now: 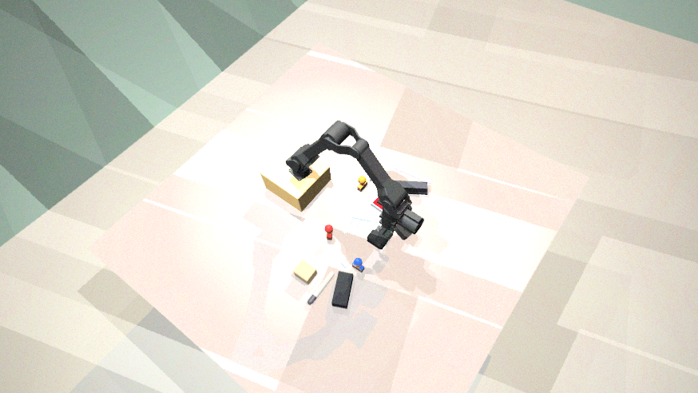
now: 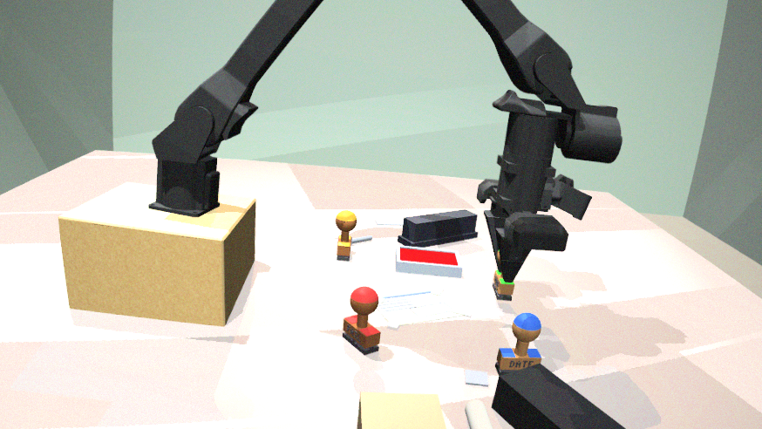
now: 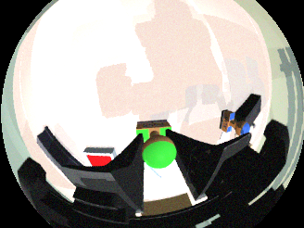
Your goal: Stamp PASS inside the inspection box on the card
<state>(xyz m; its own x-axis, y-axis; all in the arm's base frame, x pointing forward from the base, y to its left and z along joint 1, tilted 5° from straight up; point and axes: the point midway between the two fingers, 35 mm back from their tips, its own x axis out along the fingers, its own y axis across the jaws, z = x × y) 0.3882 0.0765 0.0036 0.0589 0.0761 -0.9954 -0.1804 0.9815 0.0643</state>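
The green-topped stamp has a wooden body and dark base; its lettering is not readable. My gripper is shut on it, holding it upright, seemingly just above the bench to the right of the card. The white card lies flat with faint blue and grey lines; its inspection box is too washed out to make out clearly. The open ink pad is red in a pale tray behind the card, partly hidden by the arm in the top view.
A red stamp, a blue DATE stamp and a yellow stamp stand around the card. A black block, marker and tan block lie in front. A dark long box sits behind the pad.
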